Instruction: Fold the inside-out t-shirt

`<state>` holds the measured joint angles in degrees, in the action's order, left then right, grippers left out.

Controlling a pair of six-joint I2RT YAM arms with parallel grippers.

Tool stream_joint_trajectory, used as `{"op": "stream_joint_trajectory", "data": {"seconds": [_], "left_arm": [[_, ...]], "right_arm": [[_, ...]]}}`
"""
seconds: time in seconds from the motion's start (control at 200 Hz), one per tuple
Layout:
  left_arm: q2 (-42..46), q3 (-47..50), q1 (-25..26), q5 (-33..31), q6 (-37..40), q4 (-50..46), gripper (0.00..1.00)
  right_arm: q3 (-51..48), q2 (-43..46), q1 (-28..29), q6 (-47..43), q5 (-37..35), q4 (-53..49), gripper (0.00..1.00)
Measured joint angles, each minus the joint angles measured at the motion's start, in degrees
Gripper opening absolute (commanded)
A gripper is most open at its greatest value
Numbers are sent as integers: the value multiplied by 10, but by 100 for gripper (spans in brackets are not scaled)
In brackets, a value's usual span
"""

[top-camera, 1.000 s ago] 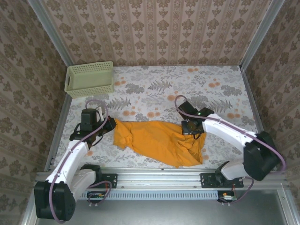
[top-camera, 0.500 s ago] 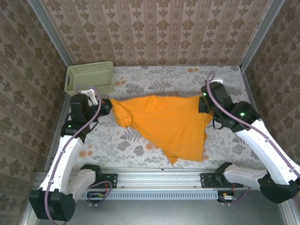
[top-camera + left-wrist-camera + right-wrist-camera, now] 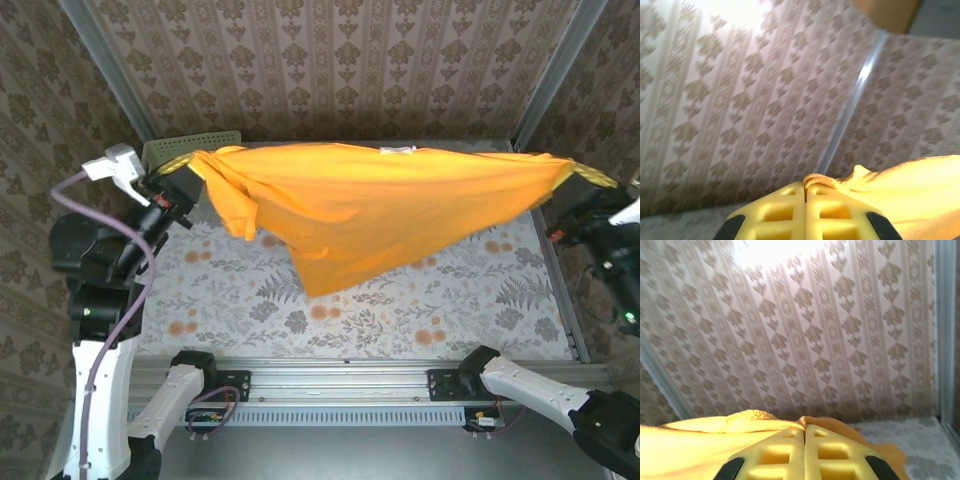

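Both arms hold the inside-out t-shirt [image 3: 370, 215] strung taut between them, high above the floral surface [image 3: 400, 320]. The left claw [image 3: 188, 170] is pinched tight on one end, the right claw [image 3: 590, 177] clamped on the other. My read: they're stretching it so the cloth hangs smooth for laying flat.

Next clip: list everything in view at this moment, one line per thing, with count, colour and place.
t-shirt: one, orange, stretched in the air between both hands, lower part hanging above the table
label: one, white, on the t-shirt's top edge
basket: one, pale green, far left corner, partly hidden
table: one, grey floral cover, under the t-shirt
walls: brown patterned wallpaper, around the table
left hand: one, yellow fingers shut on the t-shirt's left end
right hand: one, yellow fingers shut on its right end
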<state>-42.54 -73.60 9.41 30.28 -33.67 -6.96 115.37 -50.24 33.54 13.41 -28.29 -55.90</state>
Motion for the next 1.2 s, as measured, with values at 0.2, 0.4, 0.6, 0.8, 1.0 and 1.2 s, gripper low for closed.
{"op": "stream_joint_trajectory", "data": {"seconds": [0.2, 0.4, 0.6, 0.8, 1.0, 1.2], "left_arm": [[11, -49, 0, 17, -15, 39, 0], [-19, -60, 1, 8, -14, 45, 0], [-127, -36, 11, -20, 0, 51, 0], [-254, 4, 22, -64, 30, 53, 0], [-393, 20, 27, -97, 46, 85, 1], [-564, -12, 28, -131, 66, 113, 36]], "right_arm": [[41, -9, 0, -6, 48, 31, 0], [63, -60, 0, -51, 8, 81, 0], [13, -147, -8, -105, -74, 147, 0], [-131, -209, -83, -101, -79, 197, 0], [-226, -301, -171, -58, -18, 247, 0], [-183, -496, -226, -17, 48, 289, 30]]}}
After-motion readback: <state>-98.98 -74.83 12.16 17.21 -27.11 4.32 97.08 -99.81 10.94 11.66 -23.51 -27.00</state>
